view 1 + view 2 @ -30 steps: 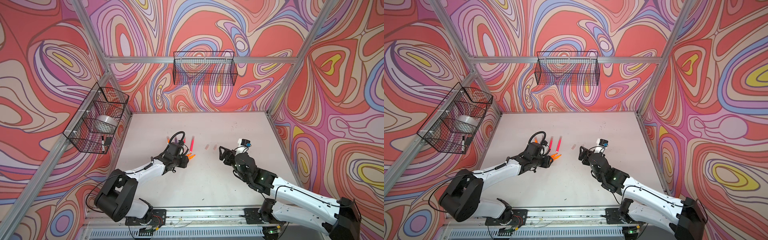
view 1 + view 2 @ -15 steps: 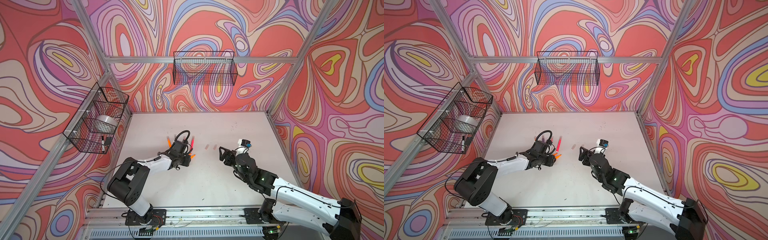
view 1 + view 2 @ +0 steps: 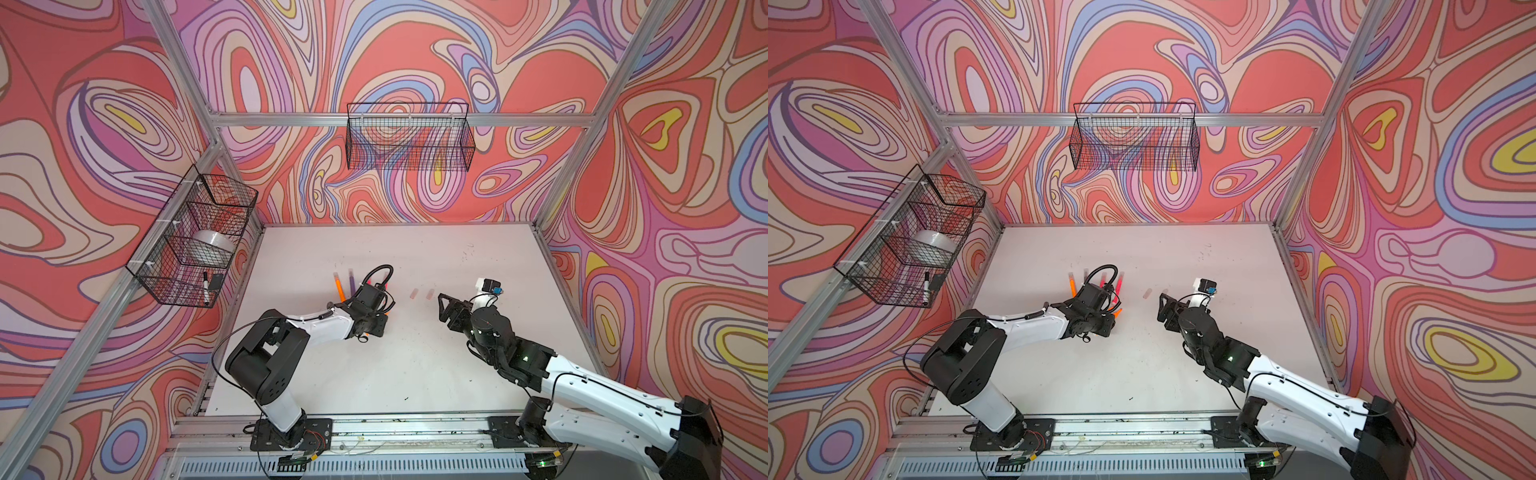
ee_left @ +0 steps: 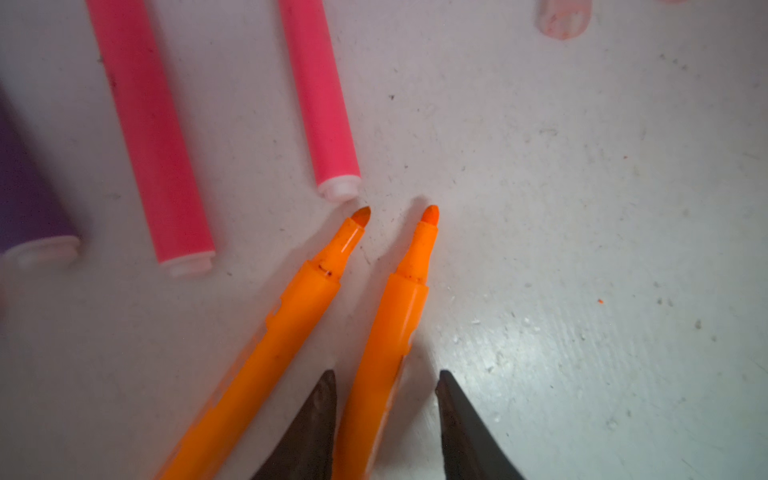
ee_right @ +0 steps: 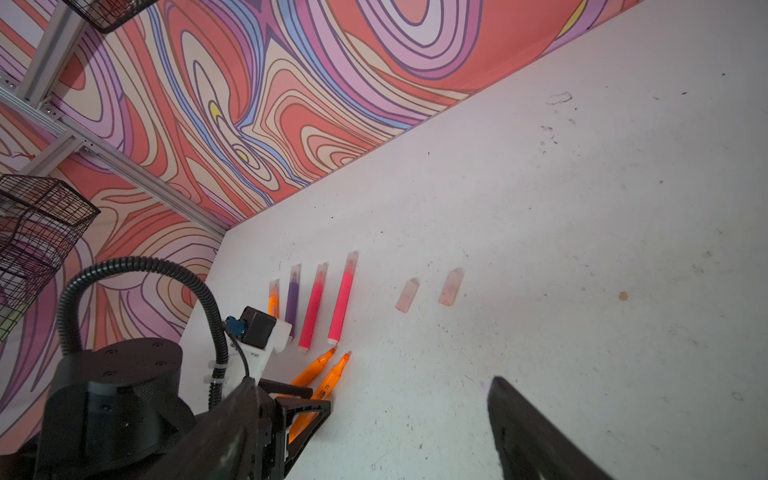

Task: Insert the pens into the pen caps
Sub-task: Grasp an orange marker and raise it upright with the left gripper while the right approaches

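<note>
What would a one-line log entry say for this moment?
left claw: open, astride uncapped orange pen | right claw: open, empty | loose caps: two | capped pens: four

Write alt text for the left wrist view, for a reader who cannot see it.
The open left gripper straddles an uncapped orange pen lying on the white table, with a gap showing on one side. A second uncapped orange pen lies beside it; beyond their tips are the butt ends of two pink pens, a purple pen and one pale cap.
</note>
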Controlling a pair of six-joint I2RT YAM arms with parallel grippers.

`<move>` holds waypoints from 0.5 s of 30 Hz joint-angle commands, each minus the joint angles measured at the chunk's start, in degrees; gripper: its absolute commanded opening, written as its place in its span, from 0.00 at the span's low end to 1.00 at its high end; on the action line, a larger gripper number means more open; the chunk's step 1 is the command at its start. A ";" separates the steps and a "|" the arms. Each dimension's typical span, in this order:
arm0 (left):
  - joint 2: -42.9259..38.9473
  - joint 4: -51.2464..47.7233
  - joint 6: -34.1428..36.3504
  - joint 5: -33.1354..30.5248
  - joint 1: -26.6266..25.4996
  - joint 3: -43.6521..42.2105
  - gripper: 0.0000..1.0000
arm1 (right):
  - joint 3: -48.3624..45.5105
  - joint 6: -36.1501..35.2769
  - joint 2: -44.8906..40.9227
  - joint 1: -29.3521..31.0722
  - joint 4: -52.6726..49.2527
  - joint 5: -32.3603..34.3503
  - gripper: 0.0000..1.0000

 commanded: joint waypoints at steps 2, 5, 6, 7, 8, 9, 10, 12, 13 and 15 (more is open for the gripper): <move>1.53 -5.23 -0.35 -5.14 -2.57 1.37 0.40 | -0.76 0.25 -1.19 -0.36 -0.89 0.63 0.89; 2.11 -6.77 -0.74 -6.17 -3.43 2.02 0.38 | -0.90 0.40 -1.40 -0.32 -0.86 0.72 0.89; 2.33 -7.12 -0.96 -6.38 -3.45 2.24 0.37 | -0.95 0.39 -1.44 -0.33 -0.82 0.65 0.89; 2.58 -7.54 -1.27 -6.40 -3.45 2.35 0.36 | -0.95 0.43 -1.52 -0.32 -0.78 0.63 0.89; 2.76 -7.94 -1.61 -6.45 -3.45 2.44 0.36 | -1.03 0.49 -1.57 -0.35 -0.72 0.55 0.89; 2.78 -8.19 -1.83 -6.51 -3.61 2.41 0.35 | -1.10 0.48 -1.60 -0.34 -0.80 0.54 0.89; 2.72 -8.22 -1.98 -6.39 -3.78 2.28 0.34 | -1.12 0.48 -1.69 -0.32 -0.78 0.55 0.89; 2.44 -8.22 -2.11 -6.61 -4.30 1.96 0.30 | -1.21 0.58 -1.80 -0.32 -0.88 0.61 0.89; 2.30 -8.19 -2.20 -6.89 -4.50 1.71 0.25 | -1.30 0.66 -1.95 -0.33 -0.97 0.63 0.89; 2.25 -7.98 -2.29 -7.04 -4.53 1.50 0.14 | -1.55 0.82 -2.20 -0.32 -0.75 0.72 0.89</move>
